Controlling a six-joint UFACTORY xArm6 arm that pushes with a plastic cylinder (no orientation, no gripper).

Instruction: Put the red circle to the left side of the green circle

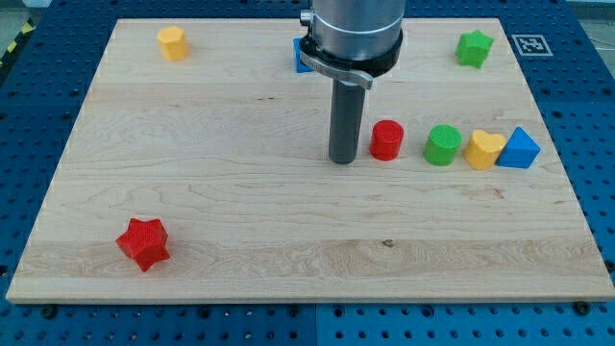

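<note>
The red circle (386,140) stands on the wooden board at the view's right of centre. The green circle (443,145) stands a short gap to its right, not touching it. My tip (344,160) rests on the board just left of the red circle, close to it with a thin gap showing. The rod rises straight up to the arm's grey body at the view's top.
A yellow heart-like block (485,149) and a blue triangle (519,149) sit in a row right of the green circle. A green star (474,48) is top right, a yellow block (172,43) top left, a red star (144,242) bottom left. A blue block (302,60) is partly hidden behind the arm.
</note>
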